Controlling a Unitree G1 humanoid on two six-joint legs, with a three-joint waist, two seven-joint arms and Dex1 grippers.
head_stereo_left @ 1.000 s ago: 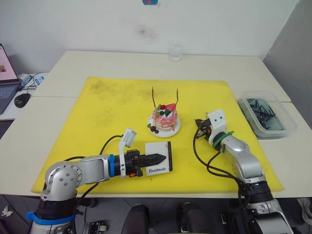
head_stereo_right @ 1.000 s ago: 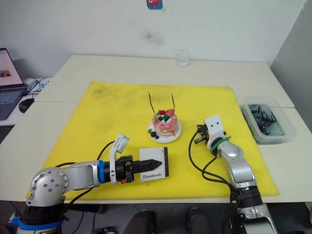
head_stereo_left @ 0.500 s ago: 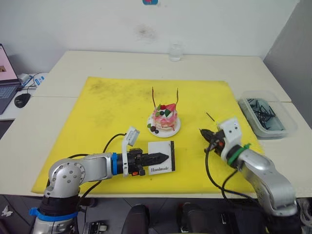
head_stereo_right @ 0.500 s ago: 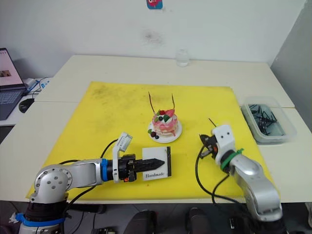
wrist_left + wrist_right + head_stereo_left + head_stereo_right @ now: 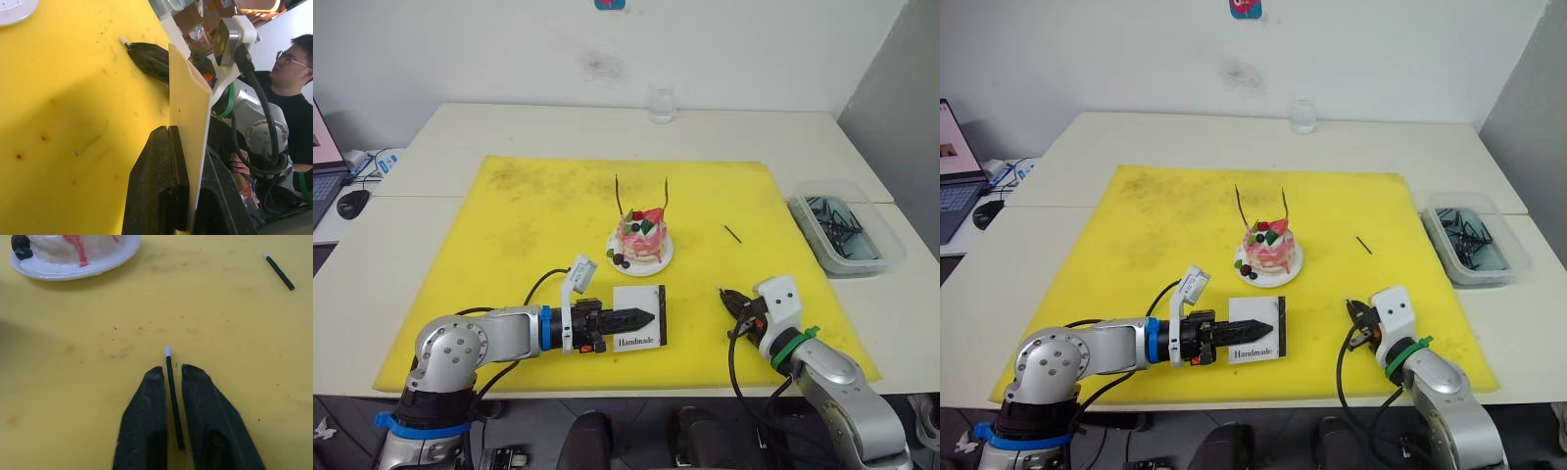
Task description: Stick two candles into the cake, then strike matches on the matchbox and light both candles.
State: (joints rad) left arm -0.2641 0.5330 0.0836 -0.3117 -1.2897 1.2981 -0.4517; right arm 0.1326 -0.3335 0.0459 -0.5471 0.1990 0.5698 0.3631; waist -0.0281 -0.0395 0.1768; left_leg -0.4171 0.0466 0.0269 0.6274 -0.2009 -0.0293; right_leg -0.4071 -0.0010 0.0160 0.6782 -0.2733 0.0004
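Note:
The pink-and-white cake [image 5: 643, 238] sits on its white plate [image 5: 619, 260] mid-mat, with both thin candles [image 5: 619, 196] [image 5: 666, 195] standing upright in it. In front of it my left gripper [image 5: 644, 316] is shut on the white "Handmade" matchbox [image 5: 636, 299], gripped by its edge [image 5: 188, 112]. Near the mat's front right, my right gripper [image 5: 170, 374] [image 5: 726, 297] is slightly open around a dark match [image 5: 169, 363], whose pale tip sticks out past the fingertips toward the matchbox. Another match [image 5: 732, 233] lies loose on the mat, right of the cake.
Everything rests on a yellow mat [image 5: 509, 225] on the table. A clear plastic bin [image 5: 847, 235] of dark sticks stands off the mat's right edge. A glass [image 5: 662, 105] stands at the back. A mouse [image 5: 354, 201] lies far left. A person [image 5: 293, 73] is behind my right arm.
My right arm has drawn back toward the mat's front edge with the match, uncovering the loose match on the mat. The left gripper and matchbox have barely moved.

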